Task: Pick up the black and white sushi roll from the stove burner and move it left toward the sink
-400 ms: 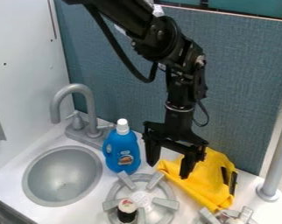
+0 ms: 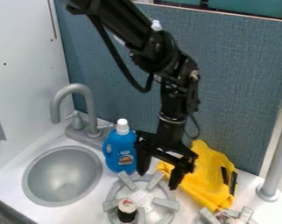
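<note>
Yellow cloth (image 2: 205, 173): 1, bunched, bearing two black patches; lies on the table (image 2: 187, 213) against the blue-grey back panel (image 2: 243, 87), right side of view.
Gripper (image 2: 158, 178): 1, pointing down, fingers spread wide, holding nothing. Position: in front of the cloth's left part, over the back of the near burner.
Burners: 2. Near burner (image 2: 142, 199) has a round ring with grey prongs; second burner (image 2: 231, 216) cut off by the bottom edge.
Small dark item: 1, red-and-white top, on the near burner; what it is cannot be told.
Containers: 2 counted.
(1) Blue bottle (image 2: 120, 149), white cap on, upright between sink and gripper; contents hidden.
(2) Round grey sink (image 2: 61, 175), drain visible at the bottom.
Faucet (image 2: 89, 105): 1, behind the sink, 2 handles.
Grey pole (image 2: 278, 157): 1, far right.
</note>
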